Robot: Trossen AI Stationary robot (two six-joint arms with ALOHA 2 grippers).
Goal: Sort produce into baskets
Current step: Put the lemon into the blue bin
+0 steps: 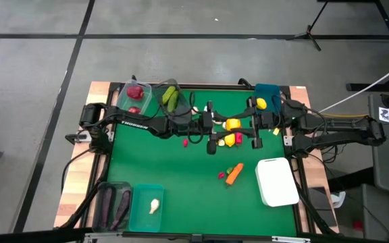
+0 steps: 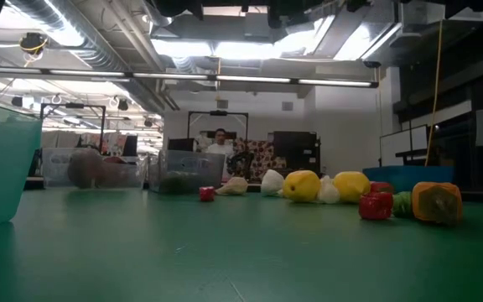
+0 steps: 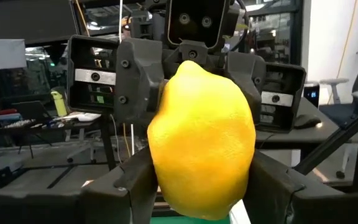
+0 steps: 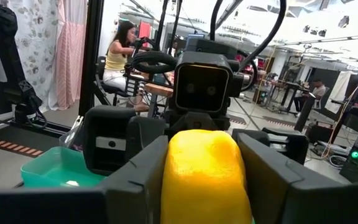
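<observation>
Yellow lemon [image 3: 202, 140] sits pinched between both my left end effector [image 1: 216, 124] and right end effector [image 1: 248, 123]; one should release cleanly.

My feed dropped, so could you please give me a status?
Left gripper and right gripper both clamped on one lemon, mid-table. Blue tub beside right arm. Loose produce nearby.

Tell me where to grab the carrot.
Probably best: take the carrot at mid-body from straight above, end effector fingers closing across its narrow width. It lies flat and slanted, and a red piece sits close beside it.
</observation>
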